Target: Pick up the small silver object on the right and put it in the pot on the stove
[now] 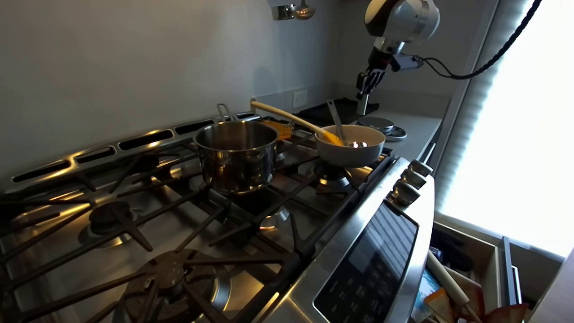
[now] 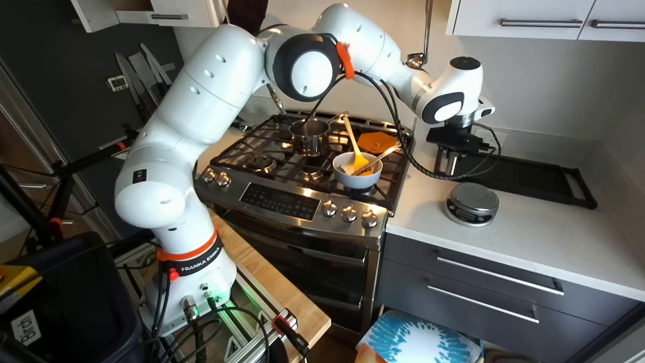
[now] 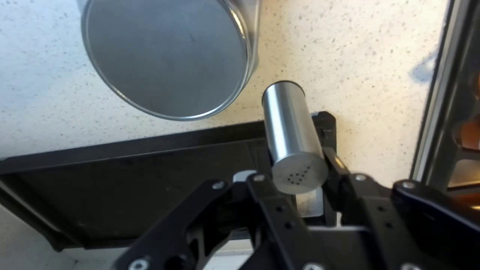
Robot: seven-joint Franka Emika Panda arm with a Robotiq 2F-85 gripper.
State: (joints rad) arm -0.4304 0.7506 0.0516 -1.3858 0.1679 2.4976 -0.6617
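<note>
Gripper closest, clamped on silver shaker by its upper end, long axis near upright. Pot sits well apart on the stove, beyond the bowl; I judge a sideways carry next.

Around you, a dim grey wall with a pale outlet, a glaring white window at an exterior view's right edge, white upper cabinets with bar handles, a speckled pale counter over dark grey drawers, a charcoal wall panel.
</note>
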